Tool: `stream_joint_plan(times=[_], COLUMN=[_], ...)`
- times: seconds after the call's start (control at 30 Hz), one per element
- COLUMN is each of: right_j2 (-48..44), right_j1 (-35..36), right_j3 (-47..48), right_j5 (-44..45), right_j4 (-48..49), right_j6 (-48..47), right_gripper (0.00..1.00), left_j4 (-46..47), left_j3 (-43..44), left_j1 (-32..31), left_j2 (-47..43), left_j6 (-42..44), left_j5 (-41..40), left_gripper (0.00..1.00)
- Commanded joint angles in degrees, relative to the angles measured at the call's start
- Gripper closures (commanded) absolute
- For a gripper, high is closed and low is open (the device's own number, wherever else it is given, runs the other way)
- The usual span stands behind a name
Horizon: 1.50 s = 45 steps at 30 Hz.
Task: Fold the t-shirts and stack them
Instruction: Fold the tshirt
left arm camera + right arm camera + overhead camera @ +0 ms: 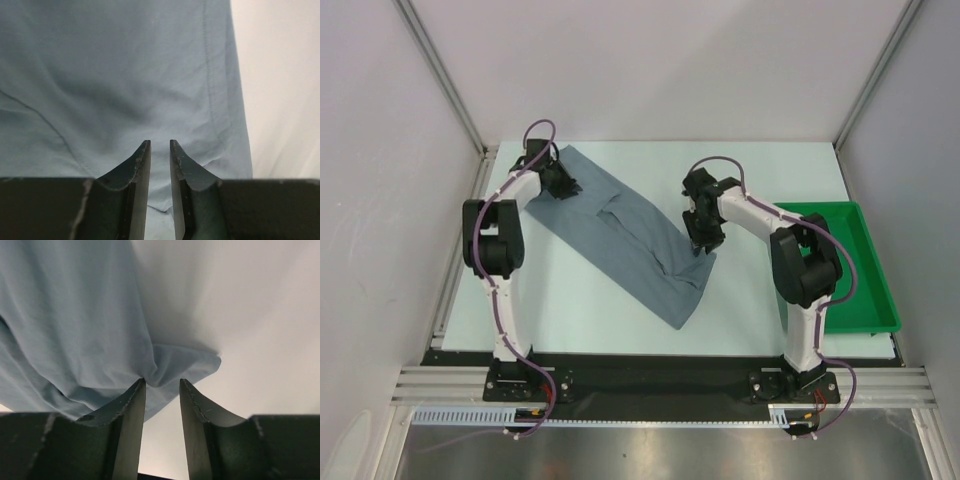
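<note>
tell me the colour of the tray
The tray is bright green, best seen in the top external view.

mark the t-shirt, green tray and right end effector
t-shirt point(630, 235), top view, middle of the cloth
green tray point(872, 295), top view, bare floor
right end effector point(162, 382), right wrist view, midway between fingertips

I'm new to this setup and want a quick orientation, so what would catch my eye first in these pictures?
A blue-grey t-shirt lies slantwise across the white table, from the far left towards the near middle, partly folded over itself. The left gripper sits over its far-left end and the right gripper at its right edge, where the cloth puckers. A bright green tray stands at the table's right side.
</note>
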Motion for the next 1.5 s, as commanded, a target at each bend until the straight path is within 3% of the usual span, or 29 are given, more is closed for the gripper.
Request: stream_joint_plan(times=[0.0, 0.23, 0.37, 0.77, 1.03, 1.17, 1.3, 1.47], right_j2=[-4.68, -5.56, -3.55, -7.67, -8.37, -10.56, -16.02, -20.32], right_j1=[-0.19, -0.72, -0.72, 2.70, 14.73, 18.79, 17.39, 10.98], right_j3=[-2.70, -6.91, -9.73, -20.01, -21.43, -20.19, -21.77, -23.18], right_j5=[2.20, 1.06, -0.96, 1.51, -7.54, -11.58, -6.68, -4.04], right_j4=[1.70, 4.25, 6.98, 5.92, 5.58, 4.52, 2.33, -0.67], right_j6=[0.94, -0.20, 0.06, 3.13, 5.25, 5.16, 5.69, 3.50], right_gripper=[0.61, 0.64, 0.64, 0.66, 0.66, 0.67, 0.66, 0.66], left_j4=[3.13, 0.41, 3.39, -1.08, 2.25, -2.13, -6.09, -7.06], left_j3=[0.63, 5.10, 5.72, 22.07, 25.33, 31.65, 36.22, 35.18], left_j1=[-0.35, -0.35, -0.43, -0.43, -0.43, -0.35, 0.97, 3.87], left_j2=[-0.91, 5.50, 7.88, 20.53, 23.17, 25.46, 25.72, 23.37], left_j6=[-0.79, -0.70, -0.88, 1.76, 3.16, 7.46, 11.16, 12.57], left_j5=[-0.43, 0.88, 2.11, 13.89, 20.92, 23.56, 24.08, 26.55], left_gripper=[0.73, 0.76, 0.76, 0.73, 0.71, 0.69, 0.64, 0.65])
